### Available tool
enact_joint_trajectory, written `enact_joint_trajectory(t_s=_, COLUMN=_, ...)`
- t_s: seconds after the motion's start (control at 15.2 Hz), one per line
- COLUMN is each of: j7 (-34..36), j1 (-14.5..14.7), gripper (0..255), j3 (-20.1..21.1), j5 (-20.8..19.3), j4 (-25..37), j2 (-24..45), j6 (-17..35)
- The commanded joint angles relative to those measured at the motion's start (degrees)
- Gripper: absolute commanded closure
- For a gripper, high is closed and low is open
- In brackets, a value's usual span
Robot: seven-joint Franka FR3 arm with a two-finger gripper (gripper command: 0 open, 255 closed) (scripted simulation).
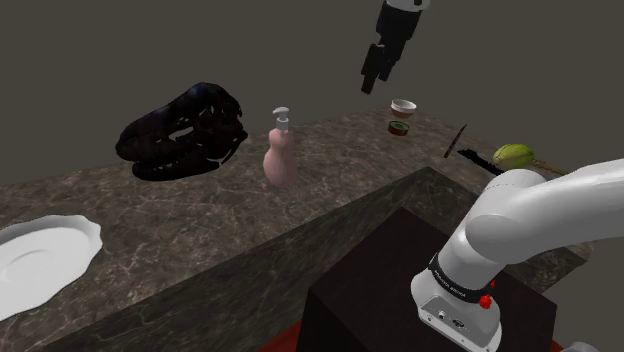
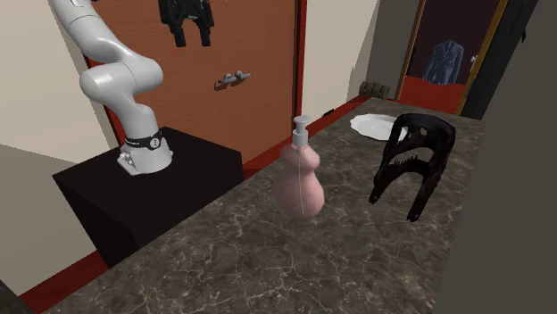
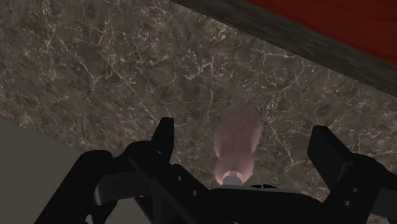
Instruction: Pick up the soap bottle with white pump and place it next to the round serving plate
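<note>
In the shoulder view's lower right you see the black box stand (image 1: 370, 300) with the white arm (image 1: 520, 225) rising from it. At the lower left edge, the white round scalloped plate (image 1: 45, 262) lies on the dark veined stone counter (image 1: 200, 235). Further back, near mid-frame, the pink gourd-shaped soap bottle with a white pump (image 1: 280, 155) stands upright, well apart from the plate. Just left of it sits a glossy black skull-shaped ornament (image 1: 185, 130). At the top of the frame the black gripper (image 1: 372, 85) hangs high over the counter. In the wrist view its fingers (image 3: 164, 137) stand apart, clasping nothing, with the bottle below and between them.
</note>
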Motion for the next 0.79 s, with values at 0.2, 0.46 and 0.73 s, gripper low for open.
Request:
enact_joint_trajectory(t_s=0.2, j7=3.3, j1=-0.3, gripper=0, j3=0.9, j5=1.0, j4=-4.7, j2=1.1, j6=7.5)
enact_joint_trajectory(t_s=0.46, j7=7.7, j1=-0.7, gripper=0, j3=2.3, j5=2.0, j4=-9.6, j2=4.3, j6=17.9)
enact_joint_trajectory(t_s=0.73, j7=12.2, j1=-1.3, gripper=0, j3=4.0, j5=2.6, j4=-12.9, j2=9.4, j6=28.5)
